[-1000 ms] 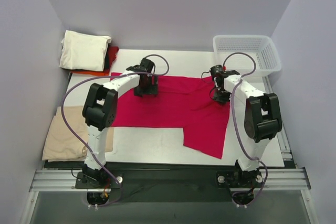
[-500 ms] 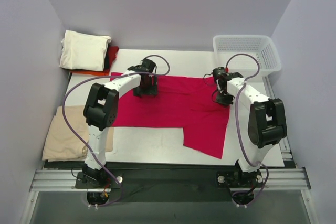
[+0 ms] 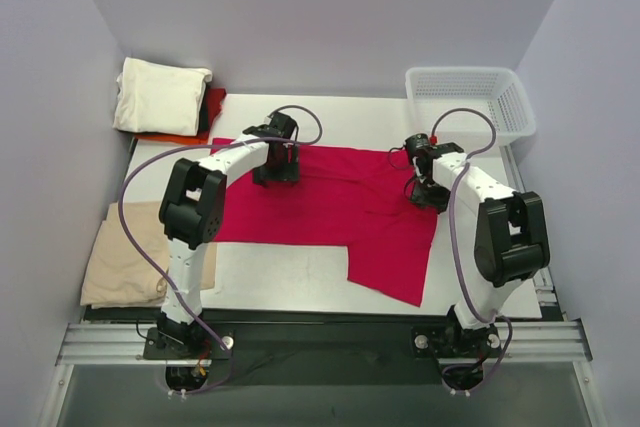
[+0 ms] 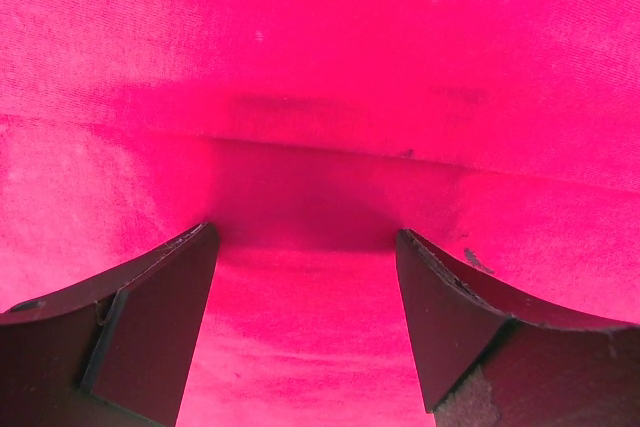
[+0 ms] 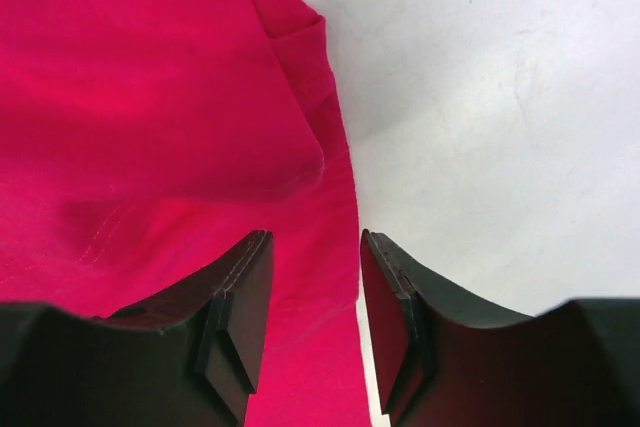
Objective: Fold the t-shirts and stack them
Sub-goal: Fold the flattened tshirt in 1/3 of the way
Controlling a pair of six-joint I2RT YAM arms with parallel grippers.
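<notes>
White table: crimson t-shirt spread under both; left pincer wide, right pincer narrowly parted over edge.

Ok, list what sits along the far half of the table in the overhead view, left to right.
Cream-white folded t-shirt → left gripper → right gripper → white basket. The crimson t-shirt lies under both grippers, so it has no single place.

Crimson t-shirt flat on table, left gripper and right gripper over it; white basket far right
</notes>
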